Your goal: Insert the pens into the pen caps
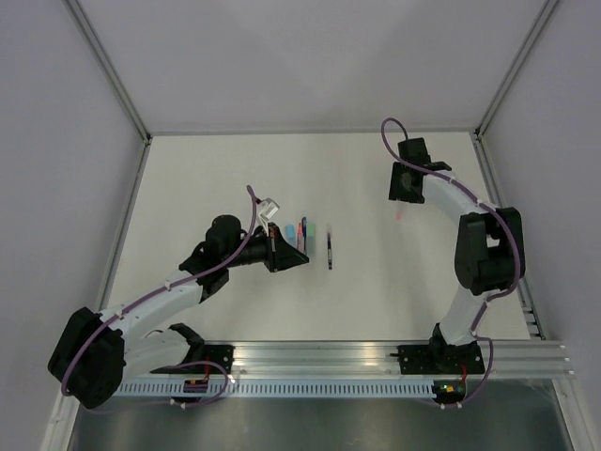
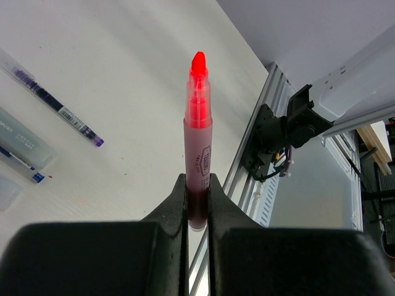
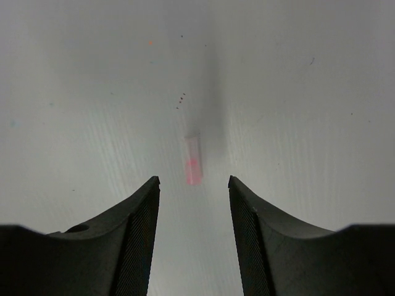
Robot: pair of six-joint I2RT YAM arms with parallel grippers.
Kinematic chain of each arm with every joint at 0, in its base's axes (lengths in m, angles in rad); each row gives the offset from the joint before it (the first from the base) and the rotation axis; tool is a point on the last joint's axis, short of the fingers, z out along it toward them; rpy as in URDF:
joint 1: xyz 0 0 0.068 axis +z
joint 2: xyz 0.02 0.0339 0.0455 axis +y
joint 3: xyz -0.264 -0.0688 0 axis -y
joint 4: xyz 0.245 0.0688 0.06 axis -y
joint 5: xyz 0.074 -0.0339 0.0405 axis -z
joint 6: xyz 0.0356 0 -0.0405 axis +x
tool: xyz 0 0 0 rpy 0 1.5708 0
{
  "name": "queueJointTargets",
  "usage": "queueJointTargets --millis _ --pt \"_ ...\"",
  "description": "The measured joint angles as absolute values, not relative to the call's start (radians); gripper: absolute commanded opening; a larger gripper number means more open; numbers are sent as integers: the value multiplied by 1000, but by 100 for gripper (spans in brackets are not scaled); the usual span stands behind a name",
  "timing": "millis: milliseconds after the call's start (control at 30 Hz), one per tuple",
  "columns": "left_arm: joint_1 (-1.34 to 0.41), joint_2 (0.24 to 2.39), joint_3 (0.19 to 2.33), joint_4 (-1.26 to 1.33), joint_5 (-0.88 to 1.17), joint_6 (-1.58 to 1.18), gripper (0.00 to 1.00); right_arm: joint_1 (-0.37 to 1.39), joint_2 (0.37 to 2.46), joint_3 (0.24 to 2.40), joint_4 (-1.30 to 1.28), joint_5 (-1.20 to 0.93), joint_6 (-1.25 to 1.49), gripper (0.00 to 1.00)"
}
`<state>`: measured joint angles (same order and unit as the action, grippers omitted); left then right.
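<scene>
My left pincer (image 2: 197,185) is clamped tight on the red-pink pen (image 2: 198,123) - the fingers grip its lower barrel, and the uncapped bright red tip points away from the wrist camera, held up off the surface (image 1: 216,178). From above, that left pincer (image 1: 286,252) sits left of centre, just beside a small cluster of pens. In the left wrist view a dark purple pen (image 2: 57,108) lies flat on the surface off to the left, with a blue pen (image 2: 24,165) near it at the frame's edge. From overhead the dark purple pen (image 1: 330,254) lies alone, a little to the right of the cluster. My right pincer (image 3: 194,180) is spread wide apart, holding nothing. It hangs above a pinkish cap (image 3: 193,157) - a short translucent tube, pink at one end, lying on the surface in line with the gap between the fingers. In the top view the right pincer (image 1: 406,183) is far to the right, well apart from the left one.
</scene>
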<state>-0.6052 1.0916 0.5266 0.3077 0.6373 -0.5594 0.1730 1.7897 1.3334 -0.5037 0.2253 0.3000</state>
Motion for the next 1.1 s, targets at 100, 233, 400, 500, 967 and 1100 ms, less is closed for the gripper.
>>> queueJointTargets --millis 100,233,400,500,967,1100 --pt "-605 1091 522 317 638 -559 2 147 1869 1352 -532 204 265 53" --pt "-605 1091 522 320 638 -559 2 136 1929 1358 -539 173 236 51" --pt "-605 1091 522 321 638 -559 2 137 1975 1364 -538 145 220 49" --pt "-605 1092 522 321 638 -559 2 137 1989 1369 -539 140 217 48" --pt "-605 1092 522 323 638 -559 2 138 2041 1441 -547 144 212 35" --pt "-605 1092 522 324 638 -559 2 138 2045 1449 -566 144 212 33"
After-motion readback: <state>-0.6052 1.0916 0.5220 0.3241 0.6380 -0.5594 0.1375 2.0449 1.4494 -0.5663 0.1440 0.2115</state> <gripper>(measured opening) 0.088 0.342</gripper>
